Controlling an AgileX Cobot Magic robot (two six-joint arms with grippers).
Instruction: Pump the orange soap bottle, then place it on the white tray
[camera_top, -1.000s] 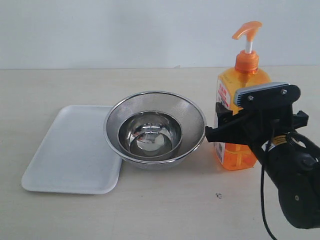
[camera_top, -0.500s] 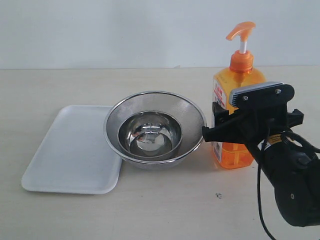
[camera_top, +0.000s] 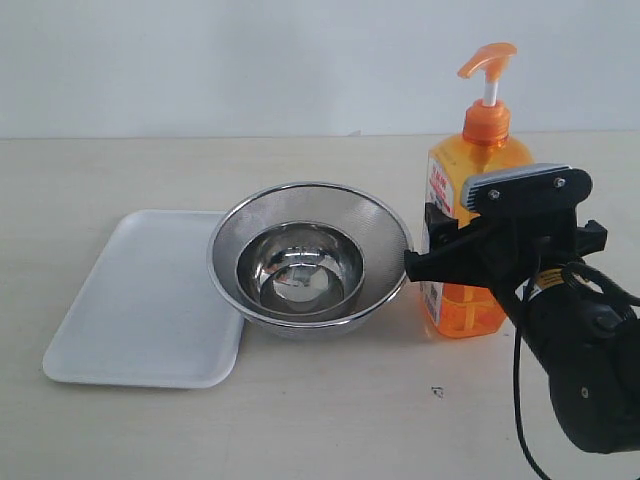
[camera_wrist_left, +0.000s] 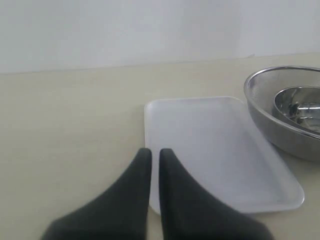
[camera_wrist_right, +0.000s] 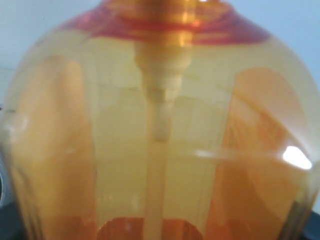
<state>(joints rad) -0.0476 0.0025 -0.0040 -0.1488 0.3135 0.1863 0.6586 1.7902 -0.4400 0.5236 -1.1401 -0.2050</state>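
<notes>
The orange soap bottle stands upright on the table right of the steel bowl, its pump head raised on the white stem. My right gripper is closed round the bottle's middle from the near side. In the right wrist view the bottle fills the picture and the fingers show dark at the lower corners. The white tray lies flat at the left. My left gripper is shut and empty, its tips short of the tray's near edge; it is outside the exterior view.
A round steel mesh bowl with a smaller steel bowl inside sits between tray and bottle, overlapping the tray's right edge; the left wrist view shows the bowl too. A pale wall bounds the table behind.
The right gripper and the bottle have shifted a little left toward the bowl. The bottle's top leaned left, then came back upright. The left arm shows no change.
</notes>
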